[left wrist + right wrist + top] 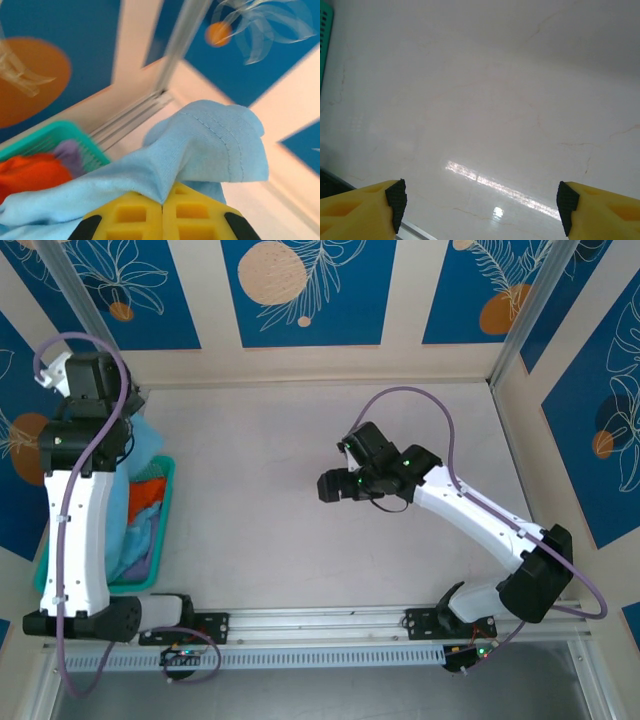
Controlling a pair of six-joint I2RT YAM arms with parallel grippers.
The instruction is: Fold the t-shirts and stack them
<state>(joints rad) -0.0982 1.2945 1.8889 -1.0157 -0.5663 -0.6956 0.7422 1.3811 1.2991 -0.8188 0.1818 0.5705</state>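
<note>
Now: shirt pinched and raised high, lift-out under way

The left gripper (162,202) is clenched on a fold of the sky-blue shirt (210,145), its yellow fingers pressed together with cloth bunched over them. The shirt sits above the teal basket (45,135) at the table's left edge, and part of it trails down among the other clothes, an orange piece (30,172) and a purple one (72,152). I judge this to be the pick-up step: nothing is laid out, folded or stacked yet.

The move under way is a high lift, so the trailing cloth clears the basket rim and does not drag the other clothes out, and next likely comes a carry rightward onto the table (260,490).

The right gripper (480,200) hangs released over the table's middle, jaws wide apart, holding nothing. It is placed to take a second corner once the shirt arrives.

The left arm works close to the back-left corner, with wall and frame rail near, so there is little room behind. Open tabletop lies between the basket and the right gripper, enough to spread the shirt flat.
</note>
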